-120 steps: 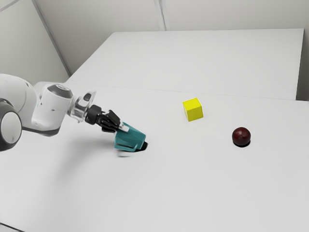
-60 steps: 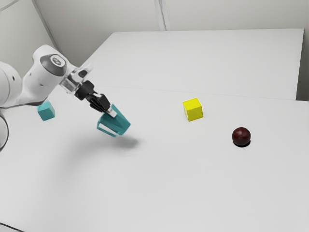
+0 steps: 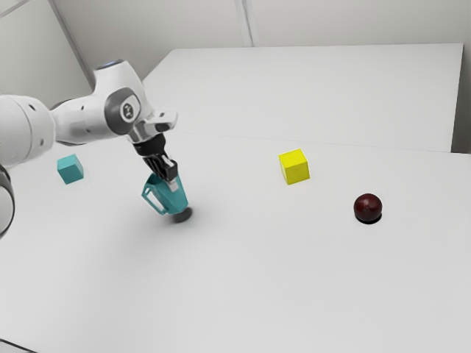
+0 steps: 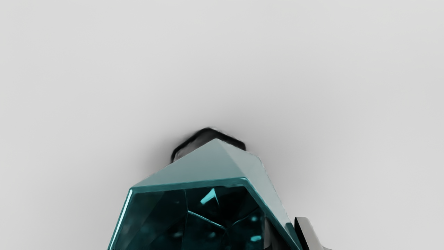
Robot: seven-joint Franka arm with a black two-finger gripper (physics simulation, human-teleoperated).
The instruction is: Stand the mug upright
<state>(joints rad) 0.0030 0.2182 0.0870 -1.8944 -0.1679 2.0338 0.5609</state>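
While the jaws [image 3: 172,184] pinch the mug [image 3: 171,198] by its wall, it leans below them | place: exterior view's left of the yellow cube [image 3: 294,167] | long axis: base toward cube's side | likely next: level base, settle on worktop [image 3: 294,257]

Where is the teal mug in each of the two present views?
Exterior view: the mug is just below the jaws, toward the exterior view's left from the yellow cube.
Wrist view: the mug has its wall between the jaws, mouth facing the camera.
Shared landmark: the dark shadow near its base.
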